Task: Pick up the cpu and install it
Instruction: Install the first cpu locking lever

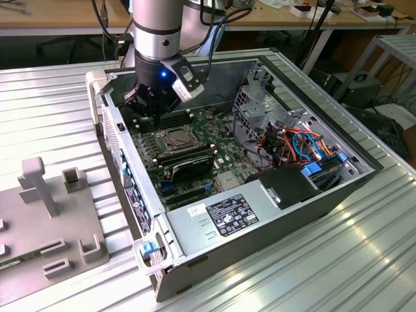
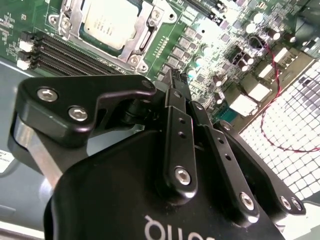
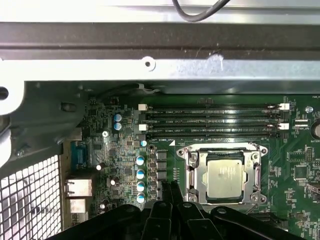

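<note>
The cpu [image 3: 225,178] already sits flat in its socket [image 3: 223,173] on the motherboard [image 1: 195,153], so the gripper [image 3: 170,192] hangs just beside it, its 2 fingers pressed together on nothing. The open computer case [image 1: 338,188] walls stand close around the arm, and 4 empty memory slots [image 3: 212,120] lie just past the socket.

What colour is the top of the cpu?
Dull silver-grey, on the cpu in its socket; clearest in the first wrist view.
</note>
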`<state>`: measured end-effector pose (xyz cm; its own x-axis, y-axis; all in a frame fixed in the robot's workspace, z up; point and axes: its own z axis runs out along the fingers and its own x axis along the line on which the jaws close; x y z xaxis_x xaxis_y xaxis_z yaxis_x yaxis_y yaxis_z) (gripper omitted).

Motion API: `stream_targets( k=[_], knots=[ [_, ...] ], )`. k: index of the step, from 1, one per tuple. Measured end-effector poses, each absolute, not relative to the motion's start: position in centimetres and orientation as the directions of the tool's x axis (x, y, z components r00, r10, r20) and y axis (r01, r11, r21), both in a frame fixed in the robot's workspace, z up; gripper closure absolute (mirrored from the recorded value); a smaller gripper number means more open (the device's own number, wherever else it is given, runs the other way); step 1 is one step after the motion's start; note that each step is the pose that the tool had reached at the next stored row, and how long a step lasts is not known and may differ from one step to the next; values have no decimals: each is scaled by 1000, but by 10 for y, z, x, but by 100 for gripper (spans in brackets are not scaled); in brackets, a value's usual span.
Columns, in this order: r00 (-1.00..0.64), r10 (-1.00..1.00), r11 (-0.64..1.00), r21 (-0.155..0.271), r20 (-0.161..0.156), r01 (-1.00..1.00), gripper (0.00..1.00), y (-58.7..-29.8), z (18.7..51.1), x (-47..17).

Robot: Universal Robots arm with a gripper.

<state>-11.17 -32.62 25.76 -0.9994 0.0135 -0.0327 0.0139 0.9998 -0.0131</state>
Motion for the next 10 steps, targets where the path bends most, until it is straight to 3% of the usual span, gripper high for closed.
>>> stream_targets(
  k=[10],
  knots=[
    [-999,14,1000,-13,-34,14,89,-317,260,-112]
  ],
)
